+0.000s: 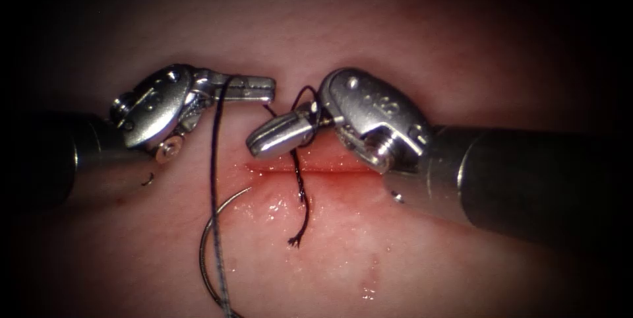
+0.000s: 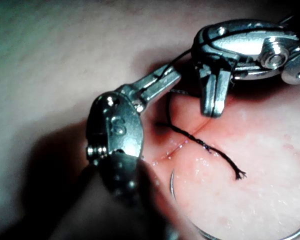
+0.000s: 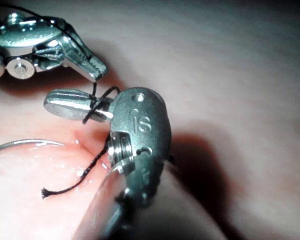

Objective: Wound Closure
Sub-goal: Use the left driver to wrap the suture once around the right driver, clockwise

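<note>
Left tool (image 1: 254, 87) gripping thread (image 1: 214, 179), right tool (image 1: 280, 134) thread-wrapped, needle (image 1: 210, 252) lying free.

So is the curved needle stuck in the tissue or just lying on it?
Lying on it. The needle rests free on the tissue below the cut, held by neither tool, only part of its curve showing in the endoscope view.

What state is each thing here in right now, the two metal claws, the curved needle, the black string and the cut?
Left tool: jaws shut on the thread.
Right tool: jaws shut, thread looped around them.
Needle: lying free on the tissue below the cut, held by neither tool.
Thread: runs from the left tool down past the needle.
Thread's frayed end: lying loose below the cut.
Cut: edges together, wet with red fluid.
</note>
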You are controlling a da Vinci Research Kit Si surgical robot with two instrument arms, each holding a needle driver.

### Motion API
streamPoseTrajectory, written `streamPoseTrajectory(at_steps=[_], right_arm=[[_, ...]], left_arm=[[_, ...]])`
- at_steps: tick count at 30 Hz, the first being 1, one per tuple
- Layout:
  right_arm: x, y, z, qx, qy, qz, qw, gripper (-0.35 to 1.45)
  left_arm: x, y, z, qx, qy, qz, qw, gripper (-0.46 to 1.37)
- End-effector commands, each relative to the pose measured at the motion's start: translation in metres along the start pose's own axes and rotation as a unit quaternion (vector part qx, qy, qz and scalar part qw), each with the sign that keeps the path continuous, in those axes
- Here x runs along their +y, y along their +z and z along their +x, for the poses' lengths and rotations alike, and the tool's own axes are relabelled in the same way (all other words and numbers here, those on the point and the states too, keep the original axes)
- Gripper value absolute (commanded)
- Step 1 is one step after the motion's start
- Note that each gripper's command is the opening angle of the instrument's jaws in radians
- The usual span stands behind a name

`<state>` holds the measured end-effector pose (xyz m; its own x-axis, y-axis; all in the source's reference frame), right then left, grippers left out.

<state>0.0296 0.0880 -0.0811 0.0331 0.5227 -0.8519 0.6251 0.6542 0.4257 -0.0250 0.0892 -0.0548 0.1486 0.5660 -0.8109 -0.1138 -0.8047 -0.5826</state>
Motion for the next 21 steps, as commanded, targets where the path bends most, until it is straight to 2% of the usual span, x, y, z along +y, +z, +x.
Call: streamPoseTrajectory(at_steps=[1,3,5,6,7,9,10,12,13,15,17,21], right_arm=[[0.0002,-0.0002,0.0,-0.012,-0.006,0.012,1.0,-0.35],[0.0005,-0.0001,0.0,-0.033,-0.026,0.037,0.998,-0.35],[0.0007,0.0,-0.0001,-0.046,-0.034,0.053,0.997,-0.08],[0.0007,0.0001,-0.0001,-0.048,-0.037,0.056,0.997,-0.02],[0.0007,0.0003,-0.0002,-0.059,-0.043,0.07,0.995,0.2],[0.0006,0.0006,-0.0004,-0.072,-0.052,0.088,0.992,0.41],[0.0004,0.001,-0.0006,-0.088,-0.053,0.09,0.991,0.69],[0.0002,0.0015,-0.001,-0.105,-0.054,0.093,0.989,0.77],[0.0001,0.0019,-0.0013,-0.124,-0.055,0.096,0.986,0.89],[0.0,0.002,-0.0015,-0.136,-0.056,0.097,0.984,0.91],[0.0,0.0021,-0.0018,-0.157,-0.063,0.1,0.98,1.01],[0.0001,0.0023,-0.0019,-0.179,-0.072,0.103,0.976,1.04]], left_arm=[[0.0,-0.0001,-0.0002,0.0,0.001,-0.005,1.0,-0.35],[0.0,-0.0001,-0.0005,-0.001,0.0,-0.005,1.0,-0.35],[0.0001,-0.0001,-0.0005,-0.001,0.0,-0.005,1.0,-0.35],[0.0001,-0.0001,-0.0005,0.0,0.0,-0.005,1.0,-0.35],[0.0002,-0.0001,-0.0005,0.0,-0.001,-0.005,1.0,-0.35],[0.0003,-0.0001,-0.0005,0.0,-0.001,-0.005,1.0,-0.35],[0.0004,-0.0001,-0.0005,0.0,-0.001,-0.006,1.0,-0.35],[0.0005,-0.0002,-0.0004,0.0,-0.001,-0.006,1.0,-0.35],[0.0005,-0.0003,-0.0004,-0.001,-0.001,-0.007,1.0,-0.35],[0.0005,-0.0004,-0.0003,-0.001,-0.002,-0.009,1.0,-0.35],[0.0005,-0.0005,-0.0003,-0.001,-0.002,-0.009,1.0,-0.35],[0.0005,-0.0008,-0.0003,-0.001,-0.002,-0.008,1.0,-0.35]])
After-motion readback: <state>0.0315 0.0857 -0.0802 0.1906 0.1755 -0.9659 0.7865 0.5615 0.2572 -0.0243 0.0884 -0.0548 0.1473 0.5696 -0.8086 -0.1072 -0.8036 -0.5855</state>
